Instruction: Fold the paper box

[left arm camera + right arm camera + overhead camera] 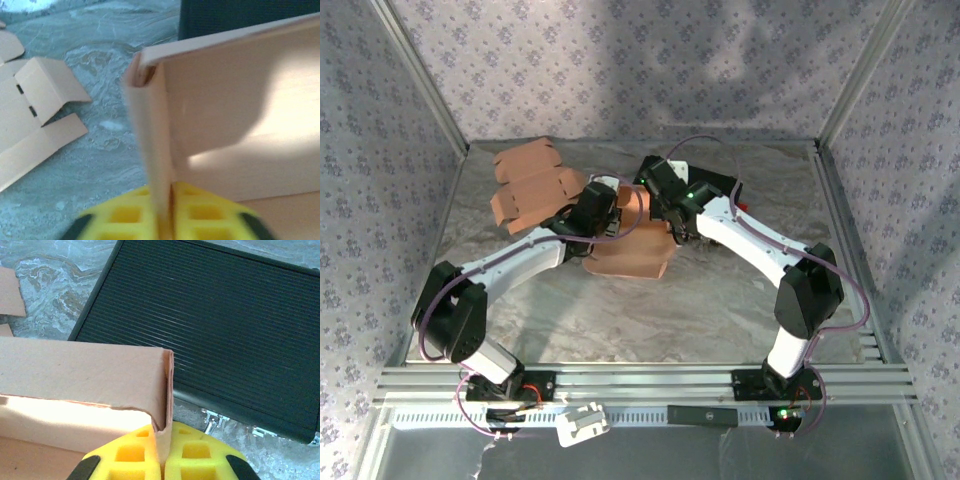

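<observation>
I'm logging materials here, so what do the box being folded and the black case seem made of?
The box: thin tan cardboard, matte; its cut edge looks fibrous and it holds sharp creases. The black case: probably hard plastic or metal, ribbed, with small shiny metal latches.

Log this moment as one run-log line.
left gripper: shut on paper box | right gripper: shut on paper box | spare blank: unheld

Left gripper (164,200) and right gripper (163,437) both pinch tight onto paper box (240,125) walls, opposite sides.
</observation>
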